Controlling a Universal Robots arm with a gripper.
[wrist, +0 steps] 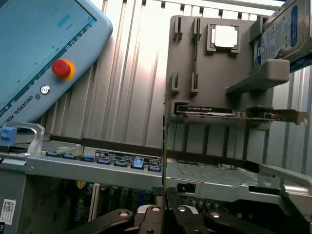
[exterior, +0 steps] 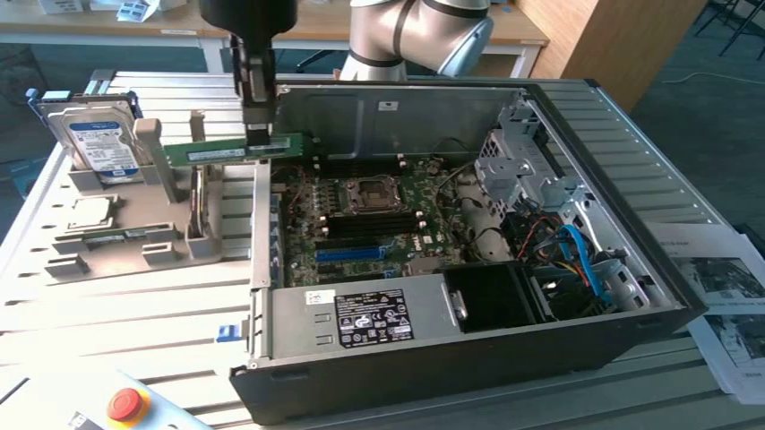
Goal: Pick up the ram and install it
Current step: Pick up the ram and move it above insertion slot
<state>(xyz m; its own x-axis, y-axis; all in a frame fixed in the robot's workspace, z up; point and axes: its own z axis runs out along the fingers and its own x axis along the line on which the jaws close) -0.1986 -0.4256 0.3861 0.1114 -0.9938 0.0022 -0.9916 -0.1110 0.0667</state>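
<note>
Hand (exterior: 256, 143) clamped on the ram (exterior: 210, 153), pinching its flat faces. Held level and on edge, in the air just above the computer case (exterior: 478, 367) wall that faces the grey parts holder (exterior: 107, 260). Probably light, stiff and thin, yet fragile: best gripped on bare board, clear of chips and contacts. White sticker on the stick unreadable; "UNIVERSAL RO…" legible on the teach pendant (wrist: 44, 53) beside the case.

ram (exterior: 210, 152): part hidden by end effector (exterior: 258, 143) | arm (exterior: 418, 31): cut at top edge
</note>
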